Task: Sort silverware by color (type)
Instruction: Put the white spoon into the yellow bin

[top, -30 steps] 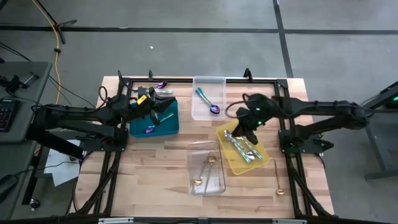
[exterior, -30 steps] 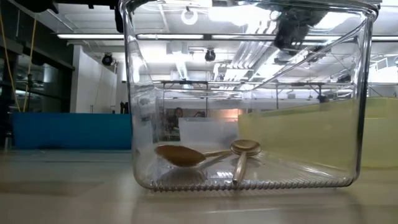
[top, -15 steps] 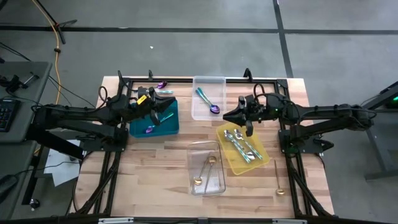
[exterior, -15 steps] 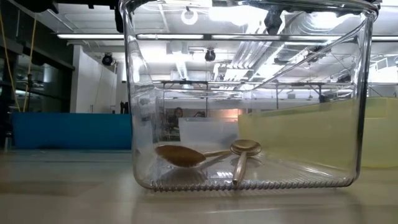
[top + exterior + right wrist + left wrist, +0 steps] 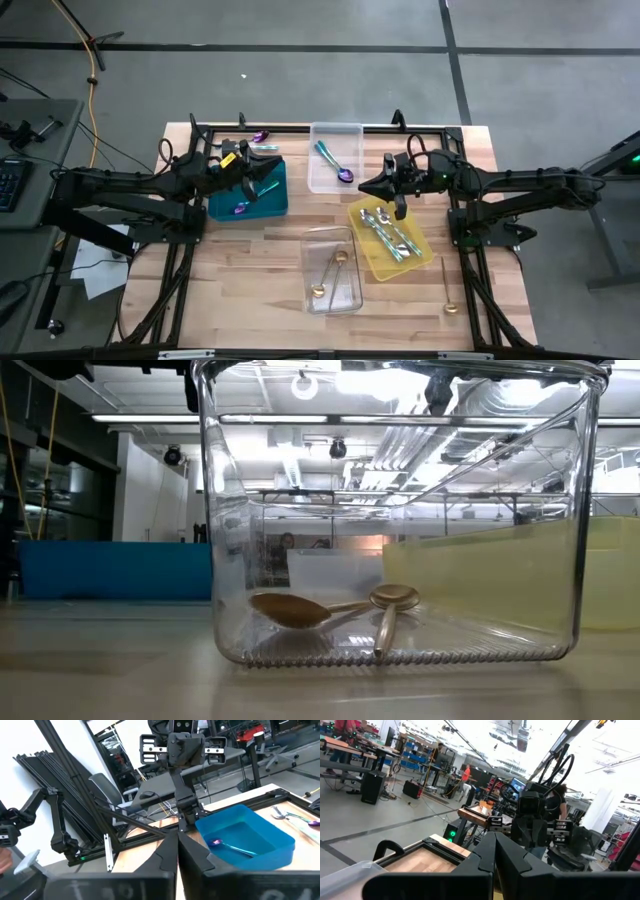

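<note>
My left gripper [image 5: 272, 163] hovers shut over the far edge of the teal tray [image 5: 215, 208], which holds a purple-blue spoon [image 5: 240, 208] with a teal handle [image 5: 268, 186]. My right gripper [image 5: 363, 186] is shut and empty. It lies level and points toward the table's left, between the far clear tray [image 5: 318, 185] and the yellow tray [image 5: 362, 262]. The far clear tray holds a teal-handled spoon [image 5: 334, 163]. Silver and teal-handled pieces [image 5: 390, 235] lie in the yellow tray. Gold spoons [image 5: 330, 608] lie in the near clear tray [image 5: 310, 240].
A purple spoon [image 5: 260, 136] and a silver piece [image 5: 279, 812] lie on the table beyond the teal tray. A gold spoon [image 5: 447, 290] lies near the table's right near corner. A black frame [image 5: 300, 128] borders the table. Bare wood [image 5: 250, 270] shows at the near left.
My right gripper has risen from over the yellow tray and moved toward the far left. It has tipped from pointing down to lying level, pointing at the table's left. For the last half second it has kept still.
</note>
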`<action>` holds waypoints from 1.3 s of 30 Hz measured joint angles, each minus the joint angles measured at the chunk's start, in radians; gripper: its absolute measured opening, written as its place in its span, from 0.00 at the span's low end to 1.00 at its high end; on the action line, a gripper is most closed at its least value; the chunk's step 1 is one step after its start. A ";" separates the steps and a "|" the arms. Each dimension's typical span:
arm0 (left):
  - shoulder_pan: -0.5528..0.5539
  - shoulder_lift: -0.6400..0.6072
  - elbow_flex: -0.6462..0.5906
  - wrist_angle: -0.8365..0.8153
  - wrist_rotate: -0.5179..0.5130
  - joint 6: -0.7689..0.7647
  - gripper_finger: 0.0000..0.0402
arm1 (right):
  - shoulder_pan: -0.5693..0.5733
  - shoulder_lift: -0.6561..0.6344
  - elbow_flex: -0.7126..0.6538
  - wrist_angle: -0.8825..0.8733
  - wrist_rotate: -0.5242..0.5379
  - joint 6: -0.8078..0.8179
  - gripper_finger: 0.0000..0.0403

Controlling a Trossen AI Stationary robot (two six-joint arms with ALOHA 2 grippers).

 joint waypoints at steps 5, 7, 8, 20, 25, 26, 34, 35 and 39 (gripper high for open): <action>0.000 0.000 0.000 0.000 0.000 0.000 0.00 | 0.000 0.000 0.000 0.000 0.000 -0.011 0.01; 0.000 0.000 0.000 0.000 0.000 0.000 0.00 | 0.000 0.000 0.000 0.000 0.000 -0.023 0.00; 0.000 0.000 0.000 0.000 0.000 0.000 0.00 | 0.000 0.000 0.000 0.000 0.000 -0.023 0.00; 0.000 0.000 0.000 0.000 0.000 0.001 0.00 | 0.000 0.000 0.000 0.000 0.000 -0.025 0.00; 0.000 0.000 0.000 0.013 -0.031 -0.013 0.00 | 0.000 0.000 0.000 0.000 0.000 -0.023 0.00; 0.000 0.002 0.003 0.010 -0.053 -0.027 0.00 | 0.000 0.000 0.000 0.000 0.000 -0.022 0.00; 0.252 0.071 0.254 -0.519 -0.026 -0.142 0.11 | 0.000 0.000 0.000 -0.018 0.000 -0.022 0.00; 0.313 0.095 0.297 -0.611 0.020 -0.146 0.13 | 0.000 0.000 0.000 -0.024 0.000 -0.022 0.00; 0.560 0.229 0.432 -0.898 0.236 -0.096 0.23 | 0.000 0.001 0.000 -0.045 0.000 -0.022 0.00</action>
